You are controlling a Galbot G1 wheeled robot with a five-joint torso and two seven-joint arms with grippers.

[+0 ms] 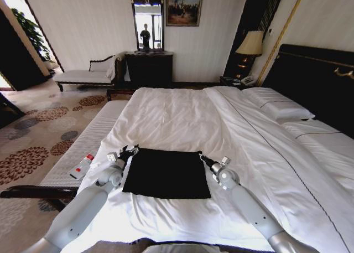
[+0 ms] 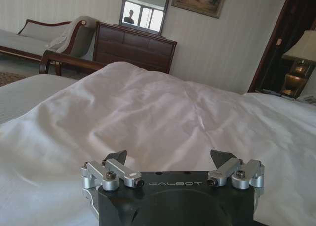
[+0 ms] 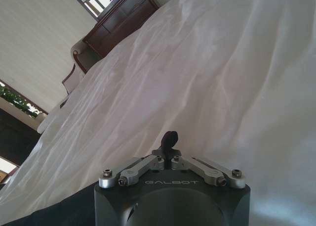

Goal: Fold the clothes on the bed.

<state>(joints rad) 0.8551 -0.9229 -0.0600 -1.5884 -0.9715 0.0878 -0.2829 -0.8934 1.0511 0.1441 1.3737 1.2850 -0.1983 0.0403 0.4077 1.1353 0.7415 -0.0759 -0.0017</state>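
Observation:
The clothes (image 1: 166, 174), a black T-shirt, lie as a flat rectangle on the white duvet of the bed (image 1: 182, 120), near its front edge. My left gripper (image 1: 128, 151) sits at the shirt's far left corner. In the left wrist view the left gripper (image 2: 170, 159) is open, with only white duvet beyond its fingertips. My right gripper (image 1: 203, 158) is at the shirt's far right corner. In the right wrist view the right gripper (image 3: 171, 139) is shut, its tips together over the duvet with a dark bit of the shirt's corner pinched between them. A strip of the dark shirt (image 3: 54, 213) shows beside it.
A narrow white padded bench (image 1: 91, 145) runs along the bed's left side, with a white red-capped bottle (image 1: 82, 166) on it. Pillows (image 1: 276, 106) and a dark headboard (image 1: 315, 78) are at the right. A chaise longue (image 1: 88, 73), dresser (image 1: 148, 69) and lamp (image 1: 250, 45) stand by the far wall.

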